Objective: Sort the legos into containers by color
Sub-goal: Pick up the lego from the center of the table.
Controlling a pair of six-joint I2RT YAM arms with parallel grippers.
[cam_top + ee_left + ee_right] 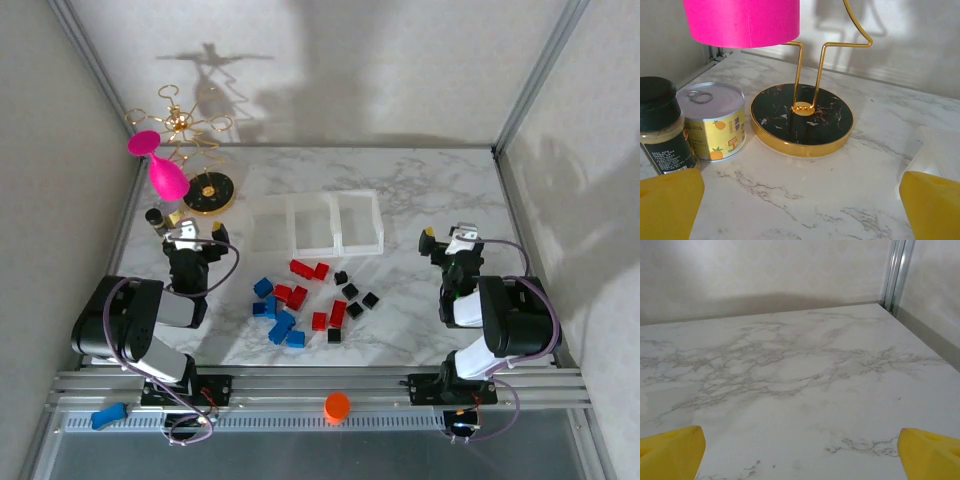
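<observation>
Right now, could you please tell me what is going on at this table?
Sorting has not begun. Both arms sit back with the left claw and right claw open and empty. The legos, red, blue and black, lie loose on the marble between the arms, just in front of the containers, which look empty. The left claw faces a black-and-gold stand base.
</observation>
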